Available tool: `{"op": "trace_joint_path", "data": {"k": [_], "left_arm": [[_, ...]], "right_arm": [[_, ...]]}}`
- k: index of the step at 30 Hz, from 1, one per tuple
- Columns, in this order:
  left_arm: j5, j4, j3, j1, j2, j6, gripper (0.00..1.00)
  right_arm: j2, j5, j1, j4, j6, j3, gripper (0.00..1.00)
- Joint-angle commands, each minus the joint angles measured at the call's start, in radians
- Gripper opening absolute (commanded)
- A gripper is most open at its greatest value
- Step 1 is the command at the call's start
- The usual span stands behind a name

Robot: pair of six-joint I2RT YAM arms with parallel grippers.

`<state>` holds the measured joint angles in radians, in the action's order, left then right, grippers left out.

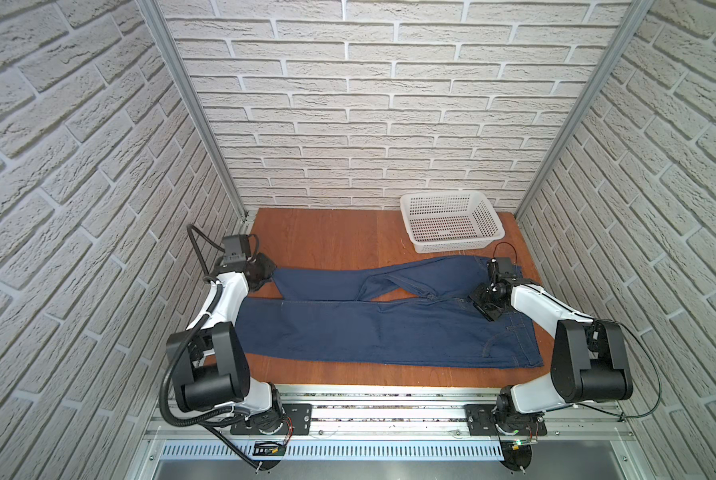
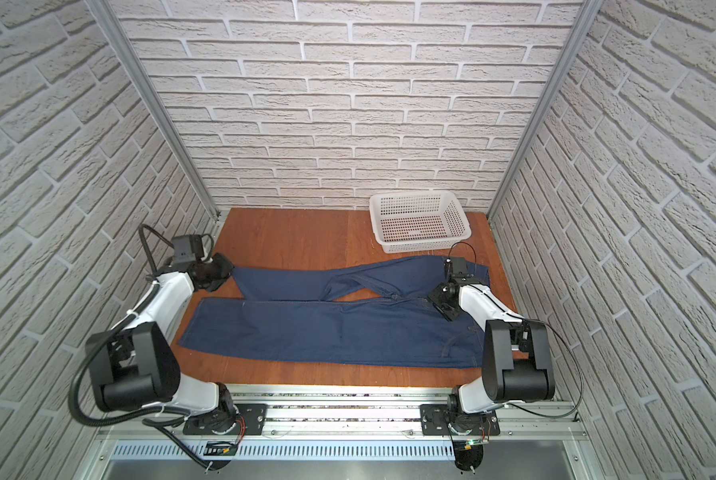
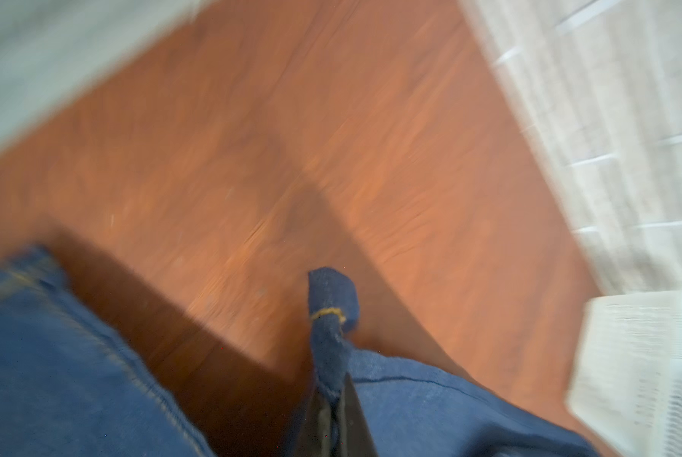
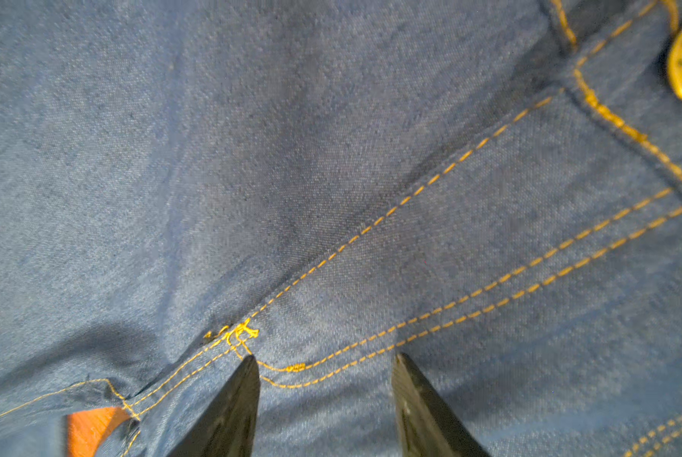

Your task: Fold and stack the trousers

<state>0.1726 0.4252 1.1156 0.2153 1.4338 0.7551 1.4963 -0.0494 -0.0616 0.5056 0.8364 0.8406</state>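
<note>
The far half of the desk (image 1: 318, 237) lies bare from its left edge to the white mesh basket (image 1: 456, 248), which blocks the far right corner. The trousers (image 1: 368, 328) cover the middle from side to side; a narrow bare strip runs along the near edge. Brick walls (image 1: 348, 124) close three sides.

A white perforated plastic basket (image 1: 460, 246) stands upright at the far right corner of the reddish-brown wooden table (image 1: 327, 237), close to the back wall in both top views, and the left wrist view shows it only as a blurred pale shape (image 3: 640, 356). Whitish brick-pattern walls (image 1: 368, 104) enclose the table at the back and on both sides, with slanting aluminium posts (image 1: 192, 104) in the two back corners. Along the table's near edge runs a silver metal rail (image 1: 389, 409), and nearer still lies a slotted grille (image 1: 389, 451).
</note>
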Motion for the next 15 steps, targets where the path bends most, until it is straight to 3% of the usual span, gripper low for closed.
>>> {"op": "trace_joint_path", "data": {"k": [1,9,15], "left_arm": [[-0.056,0.13,0.156,0.001,-0.046,-0.082,0.0],[-0.074,0.257,0.329,-0.033,0.018,-0.157,0.0],[-0.18,0.344,0.353,-0.209,0.028,-0.156,0.0]], "right_arm": [[-0.021,0.015,0.003,0.004,-0.022,-0.011,0.56],[-0.016,0.02,0.003,0.01,-0.031,-0.025,0.56],[-0.035,0.022,0.003,0.025,-0.049,-0.019,0.56]]}}
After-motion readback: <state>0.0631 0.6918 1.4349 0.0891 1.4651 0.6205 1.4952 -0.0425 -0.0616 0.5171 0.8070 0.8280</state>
